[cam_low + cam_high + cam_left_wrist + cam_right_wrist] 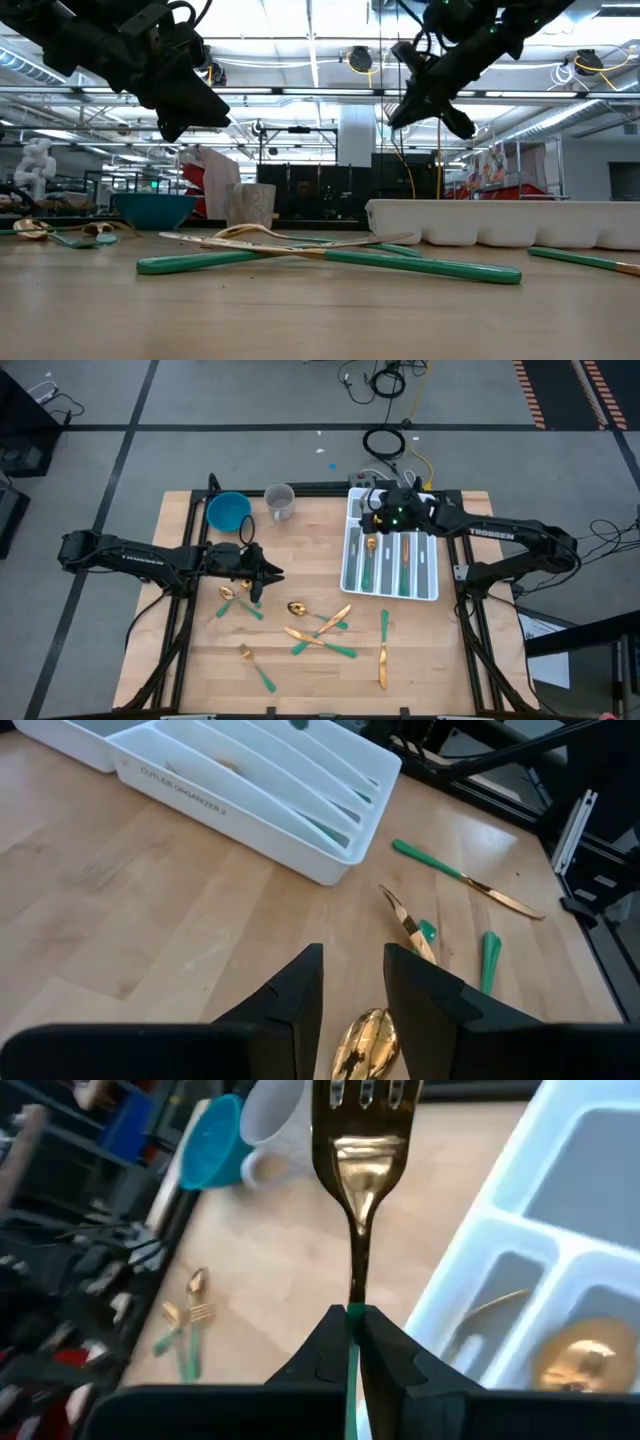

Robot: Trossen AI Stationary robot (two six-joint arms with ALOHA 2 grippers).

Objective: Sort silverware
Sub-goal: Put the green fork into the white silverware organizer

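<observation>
My right gripper (353, 1320) is shut on a gold fork with a green handle (360, 1140), held in the air by the far left corner of the white organizer tray (350, 575). More silverware lies flat on the wooden table: spoons (296, 608), three knives (382, 665), a fork (255, 665). In the tray's slots lie a spoon (369, 555) and a knife (406, 555). My left gripper (355, 980) hangs open above the table's left middle (272, 575), over a gold spoon bowl (365, 1040) that it does not touch. My right gripper pinches the fork between its two fingers where the gold neck meets the green handle (354, 1302). The fork lies along the fingers, with its tines sticking out past the fingertips. It is lifted clear of the table and the tray.
A blue bowl (228, 510) and a grey mug (280, 502) stand at the table's far edge, left of the tray. Bare wood lies between the scattered silverware and the tray (150, 910). Black frame rails run along the table's sides.
</observation>
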